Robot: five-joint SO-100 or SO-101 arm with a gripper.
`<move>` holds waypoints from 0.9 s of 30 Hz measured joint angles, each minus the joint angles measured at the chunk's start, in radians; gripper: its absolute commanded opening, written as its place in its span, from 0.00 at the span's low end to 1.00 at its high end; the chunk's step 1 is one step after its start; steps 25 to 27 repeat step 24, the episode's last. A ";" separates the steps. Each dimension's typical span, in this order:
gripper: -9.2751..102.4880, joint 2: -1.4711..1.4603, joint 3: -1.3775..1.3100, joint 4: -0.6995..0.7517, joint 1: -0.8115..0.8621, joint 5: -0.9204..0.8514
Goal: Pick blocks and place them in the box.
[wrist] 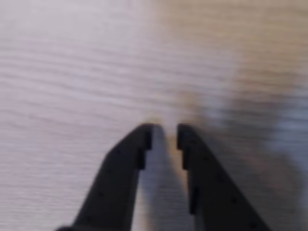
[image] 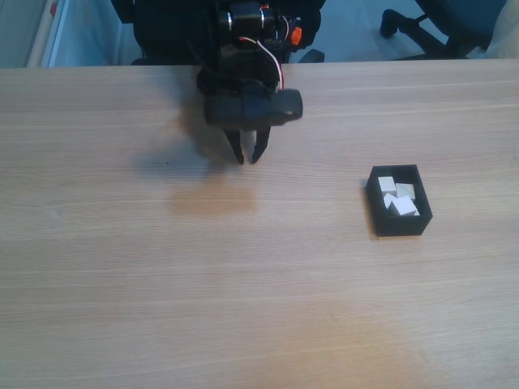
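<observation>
White blocks [image: 396,197] sit inside the black box [image: 378,212], piled together at its middle and near end in the fixed view. Three or so tops are distinguishable; the exact count is hard to tell since they overlap. No loose block shows on the table [image: 243,308].

The box lies well apart from the gripper [image: 250,154], to the right and lower in the fixed view, its long axis running roughly up-down in the frame.

The gripper hangs near the arm's base, tips pointed down at bare wood. In the wrist view its fingertips [wrist: 165,134] are nearly together with a thin slit between them, nothing held; only blurred wood grain lies under them.

Judgement: the blocks seem already boxed, so the task looks done or close to it, and any remaining move depends on a block out of frame.
</observation>
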 measured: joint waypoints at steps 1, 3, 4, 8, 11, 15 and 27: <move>0.08 0.017 0.023 0.015 0.008 0.000; 0.08 0.061 0.049 0.057 0.028 -0.008; 0.08 0.081 0.049 0.081 0.032 -0.018; 0.08 0.103 0.049 0.149 0.028 -0.026; 0.08 0.104 0.049 0.149 0.032 -0.028; 0.08 0.104 0.049 0.149 0.040 -0.031; 0.08 0.104 0.049 0.149 0.040 -0.031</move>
